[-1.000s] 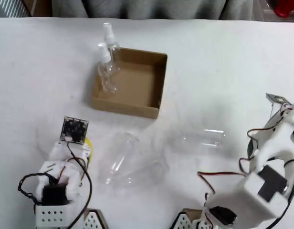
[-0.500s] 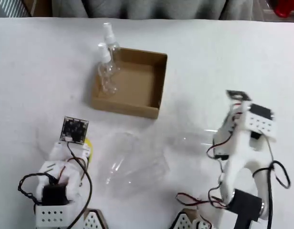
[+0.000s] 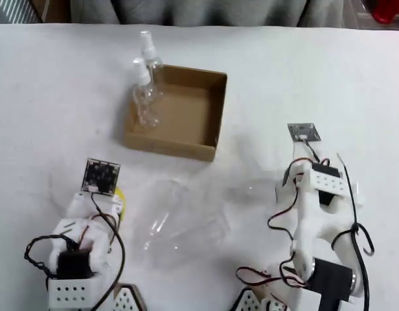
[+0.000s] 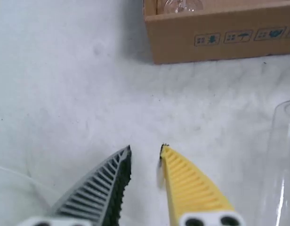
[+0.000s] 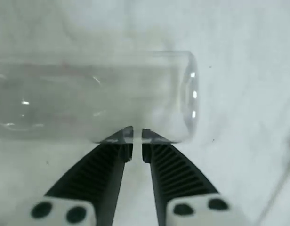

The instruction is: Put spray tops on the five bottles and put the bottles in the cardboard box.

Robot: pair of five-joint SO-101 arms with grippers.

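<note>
Presently, you have two capped bottles at the cardboard box's far-left corner. Uncapped bottles lie nearer. Your right gripper, nearly closed and empty, sits by one. Your left gripper is slightly parted and empty.

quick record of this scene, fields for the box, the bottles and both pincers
box: cardboard box, open, on the table
in box: two bottles with spray tops, upright by one side wall
loose: clear bottle lying on its side; other clear bottles nearby, count unclear
left pincer: slightly open, empty, over bare table short of the box
right pincer: shut bar a slit, tips at the lying bottle's side, not gripping it
</note>
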